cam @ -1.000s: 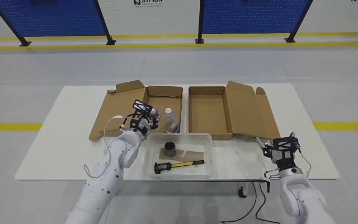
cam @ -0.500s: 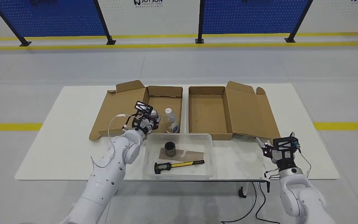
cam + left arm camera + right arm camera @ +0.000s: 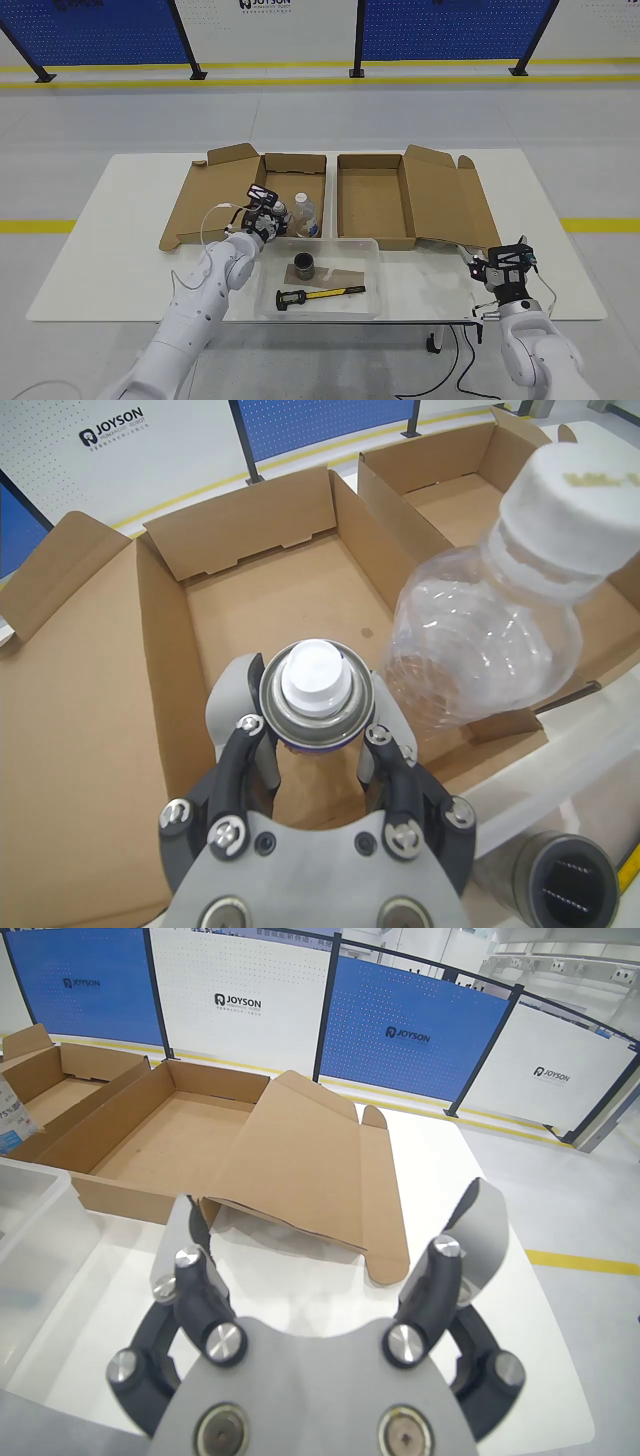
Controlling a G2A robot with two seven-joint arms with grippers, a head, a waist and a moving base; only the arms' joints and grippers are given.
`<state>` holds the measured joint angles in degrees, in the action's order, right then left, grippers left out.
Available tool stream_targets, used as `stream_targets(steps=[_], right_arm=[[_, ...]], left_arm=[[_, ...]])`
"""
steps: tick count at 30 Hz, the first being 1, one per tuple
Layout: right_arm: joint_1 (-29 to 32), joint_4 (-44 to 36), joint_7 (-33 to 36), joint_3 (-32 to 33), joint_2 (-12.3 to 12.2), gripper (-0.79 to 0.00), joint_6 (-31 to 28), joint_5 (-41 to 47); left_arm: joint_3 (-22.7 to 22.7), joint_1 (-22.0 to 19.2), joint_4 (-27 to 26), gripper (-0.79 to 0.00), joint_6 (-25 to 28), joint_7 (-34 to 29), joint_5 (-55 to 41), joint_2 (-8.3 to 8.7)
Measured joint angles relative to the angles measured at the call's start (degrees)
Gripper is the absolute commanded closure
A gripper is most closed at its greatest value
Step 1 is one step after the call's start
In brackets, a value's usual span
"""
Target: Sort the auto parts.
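Observation:
My left gripper [image 3: 314,720] is shut on a spray can [image 3: 316,695] with a white nozzle, held upright over the near end of the left cardboard box [image 3: 280,600]. From above, the left gripper [image 3: 270,211] sits at that box's [image 3: 290,182] front edge. A clear plastic bottle [image 3: 480,640] with a white cap stands right beside the can; in the top view the bottle [image 3: 306,215] is inside the same box. My right gripper [image 3: 330,1223] is open over bare table near the front right edge, with nothing between its fingers; the top view shows the right gripper [image 3: 502,262] there.
A second open cardboard box [image 3: 372,205] lies to the right, its lid [image 3: 445,200] folded out. A clear plastic bin [image 3: 322,243] in front holds a dark metal cylinder [image 3: 303,266], a brown card [image 3: 335,274] and a yellow-and-black caliper [image 3: 318,295].
The left arm has shifted slightly to the right with the spray can, closer to the bottle. The right arm has not moved.

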<state>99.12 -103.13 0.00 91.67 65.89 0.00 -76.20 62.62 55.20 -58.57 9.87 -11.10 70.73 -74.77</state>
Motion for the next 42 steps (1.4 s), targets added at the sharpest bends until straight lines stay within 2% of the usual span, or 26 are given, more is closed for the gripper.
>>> stream_targets(steps=[2, 5, 6, 9, 14, 18, 22, 30, 33, 37, 42], right_arm=[[0.0, 0.0, 0.0, 0.0, 0.0, -0.785, 0.0, 0.0], [0.0, 0.0, 0.0, 0.0, 0.0, -0.785, 0.0, 0.0], [0.0, 0.0, 0.0, 0.0, 0.0, -0.785, 0.0, 0.0], [0.0, 0.0, 0.0, 0.0, 0.0, -0.785, 0.0, 0.0], [0.0, 0.0, 0.0, 0.0, 0.0, -0.785, 0.0, 0.0], [0.0, 0.0, 0.0, 0.0, 0.0, -0.785, 0.0, 0.0], [0.0, 0.0, 0.0, 0.0, 0.0, -0.785, 0.0, 0.0], [0.0, 0.0, 0.0, 0.0, 0.0, -0.785, 0.0, 0.0], [0.0, 0.0, 0.0, 0.0, 0.0, -0.785, 0.0, 0.0], [0.0, 0.0, 0.0, 0.0, 0.0, -0.785, 0.0, 0.0], [0.0, 0.0, 0.0, 0.0, 0.0, -0.785, 0.0, 0.0]], left_arm=[[-0.2, -0.3, 0.7, 0.0, 0.2, 0.1, -0.1, -0.13], [-0.4, -0.5, 1.6, -0.135, 0.6, 0.5, -0.5, -0.3], [-0.5, -0.6, 1.8, -0.237, 0.6, 0.6, -0.5, -0.35], [-0.8, -0.8, 2.5, -0.28, 0.7, 0.8, -0.6, -0.54], [-1.1, -1.1, 3.1, -0.296, 0.6, 0.8, -0.5, -0.78], [-1.0, -1.1, 3.1, -0.363, 0.5, 0.9, -0.3, -0.81], [-0.9, -1.0, 2.9, -0.329, 0.6, 0.8, 0.1, -0.79], [-0.1, -1.0, 1.7, -0.376, 1.5, -0.3, 2.2, -0.39], [0.5, -0.3, 0.1, -0.391, 1.4, -0.2, 2.5, -0.18], [1.4, 1.1, -3.0, -0.456, 1.4, -0.5, 2.9, 0.16], [3.8, 4.1, -9.6, -0.48, 1.3, -1.4, 4.1, 1.01]])
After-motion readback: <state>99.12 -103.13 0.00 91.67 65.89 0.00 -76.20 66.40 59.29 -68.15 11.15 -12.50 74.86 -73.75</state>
